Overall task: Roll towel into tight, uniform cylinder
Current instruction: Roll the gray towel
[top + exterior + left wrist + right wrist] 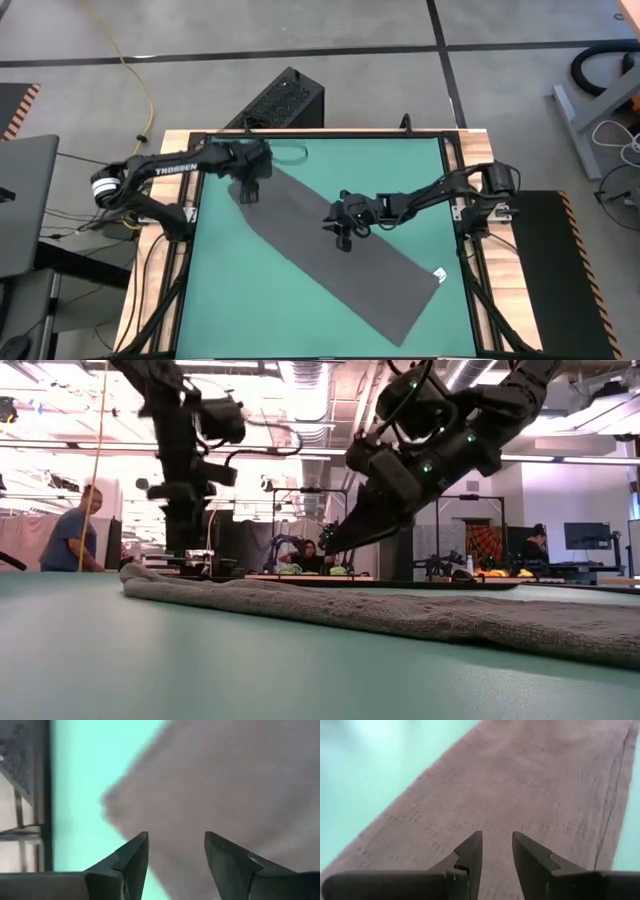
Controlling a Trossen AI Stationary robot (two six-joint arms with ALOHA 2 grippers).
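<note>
Towel (340,250) lies flat on the green mat (260,300), a long dark grey strip running diag from the far left corner area toward the near right corner. Small white tag (438,277) sits at its near right end. Not rolled yet; far left end looks a bit bunched up, seen in the low view as a slight hump.

My left gripper (250,188) hangs over that far left end of the towel, fingers (131,857) spread apart w/ nothing between them, cloth right below. Left wrist view shows towel corner ahead of the tips & bare mat beside it.

My right gripper (343,228) is over the towel's middle, pointing down at it. Fingers (470,852) stand partly apart w/ a narrow gap, nothing pinched; only flat cloth beneath. The tips are above the fabric, not touching it.

Bkgd in low view: a person (72,532) at far left beyond the table, others seated further back. Black box (280,100) on the floor past the table's far edge.
</note>
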